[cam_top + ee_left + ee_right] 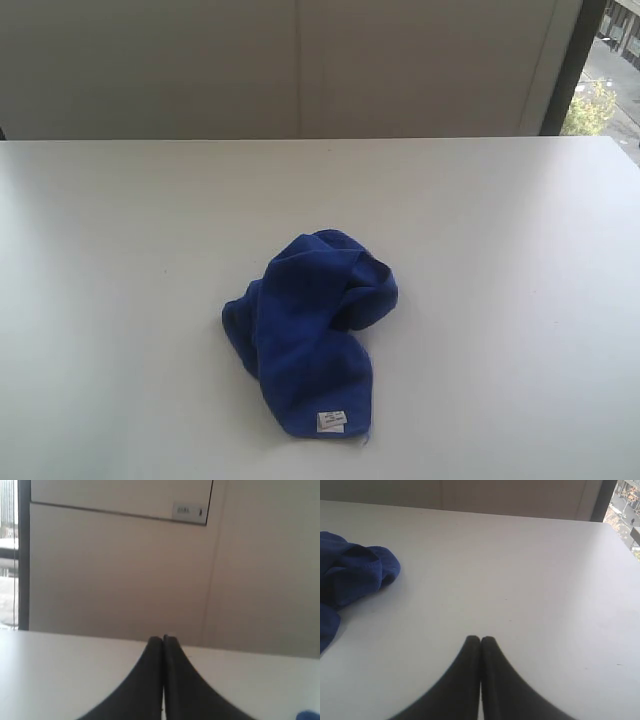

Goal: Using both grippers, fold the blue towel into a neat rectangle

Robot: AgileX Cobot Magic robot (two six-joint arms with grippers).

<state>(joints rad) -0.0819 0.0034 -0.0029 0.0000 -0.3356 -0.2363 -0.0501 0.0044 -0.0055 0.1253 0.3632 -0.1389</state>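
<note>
A blue towel (312,325) lies crumpled in a heap near the middle of the white table (120,250), with a small white label (332,422) at its near corner. Neither arm shows in the exterior view. In the left wrist view my left gripper (163,639) is shut with nothing between its black fingers, and only a blue sliver of the towel (307,715) shows at the frame's edge. In the right wrist view my right gripper (480,639) is shut and empty too, well apart from the towel (352,575).
A beige wall (300,70) stands behind the table's far edge. A dark window frame (570,70) with greenery outside is at the back right. The left wrist view shows a wall panel with a small label plate (189,511).
</note>
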